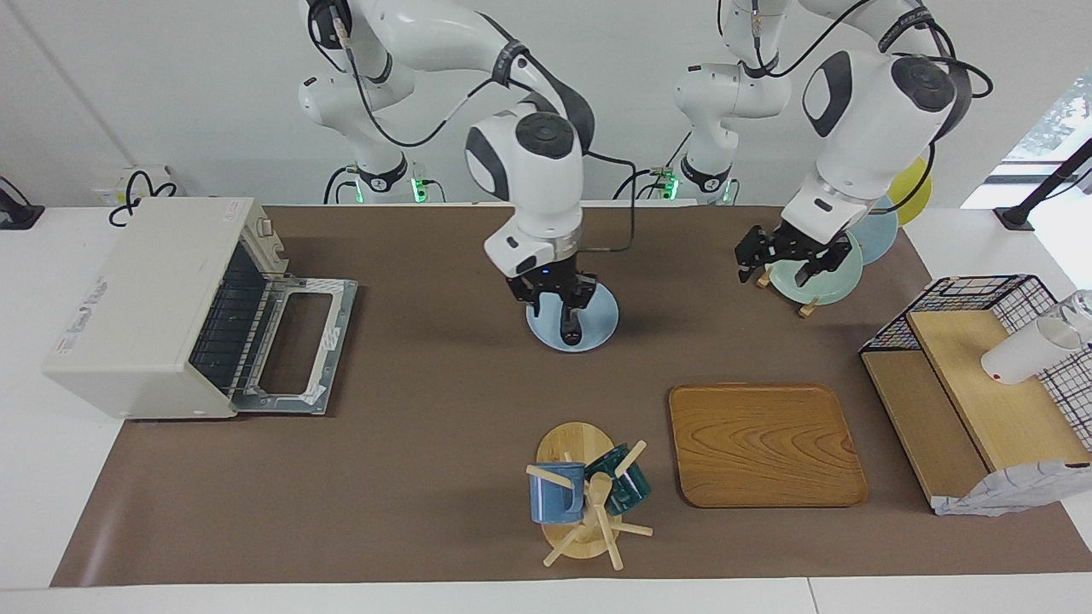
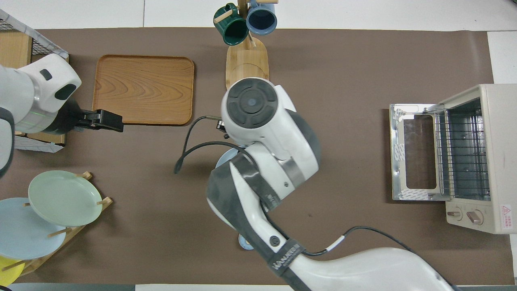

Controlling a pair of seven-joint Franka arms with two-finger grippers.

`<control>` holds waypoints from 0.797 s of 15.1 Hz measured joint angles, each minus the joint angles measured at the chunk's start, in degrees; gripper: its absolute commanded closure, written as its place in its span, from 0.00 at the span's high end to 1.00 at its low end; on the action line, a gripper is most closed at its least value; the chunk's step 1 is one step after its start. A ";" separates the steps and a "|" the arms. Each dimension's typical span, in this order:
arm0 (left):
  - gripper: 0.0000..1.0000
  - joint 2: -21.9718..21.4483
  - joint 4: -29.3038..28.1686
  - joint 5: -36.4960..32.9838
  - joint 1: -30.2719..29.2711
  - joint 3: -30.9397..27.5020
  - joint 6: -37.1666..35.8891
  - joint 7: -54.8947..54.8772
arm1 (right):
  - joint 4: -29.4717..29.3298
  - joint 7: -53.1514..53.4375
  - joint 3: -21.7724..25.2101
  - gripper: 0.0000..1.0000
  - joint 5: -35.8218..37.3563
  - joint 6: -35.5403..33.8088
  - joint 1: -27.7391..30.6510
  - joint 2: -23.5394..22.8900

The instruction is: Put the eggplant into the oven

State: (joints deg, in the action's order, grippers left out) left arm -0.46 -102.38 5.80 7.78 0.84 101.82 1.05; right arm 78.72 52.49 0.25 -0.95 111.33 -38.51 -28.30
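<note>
One eggplant [image 1: 569, 327], one oven [image 1: 153, 307]; left fingers [image 1: 751, 247] spread, right fingers' [image 1: 565, 294] state unclear.

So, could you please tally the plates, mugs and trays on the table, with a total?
Plates: 4 (pale blue plate, green plate, blue plate, yellow plate)
Mugs: 2 (blue mug, dark green mug)
Trays: 1 (wooden tray)
Total: 7
</note>
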 measured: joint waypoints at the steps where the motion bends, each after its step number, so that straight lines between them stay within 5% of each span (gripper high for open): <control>1: 1.00 -0.29 0.64 -0.67 -0.80 0.00 -1.33 -0.52 | -2.44 1.57 0.04 0.54 0.23 0.90 -2.02 -2.76; 5: 1.00 -0.78 4.88 -3.35 -1.31 0.18 -7.61 -0.77 | -3.48 4.54 0.10 0.57 2.18 7.30 -7.26 -7.86; 12: 1.00 0.62 12.55 -3.93 -2.45 0.27 -14.08 -0.76 | 5.24 4.67 0.37 0.56 6.55 12.90 -8.85 -7.97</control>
State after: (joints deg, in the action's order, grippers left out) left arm 0.16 -89.83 1.87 5.33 1.11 87.74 0.29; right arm 83.95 57.16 0.62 5.61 124.22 -47.35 -36.27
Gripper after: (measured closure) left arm 0.000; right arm 0.423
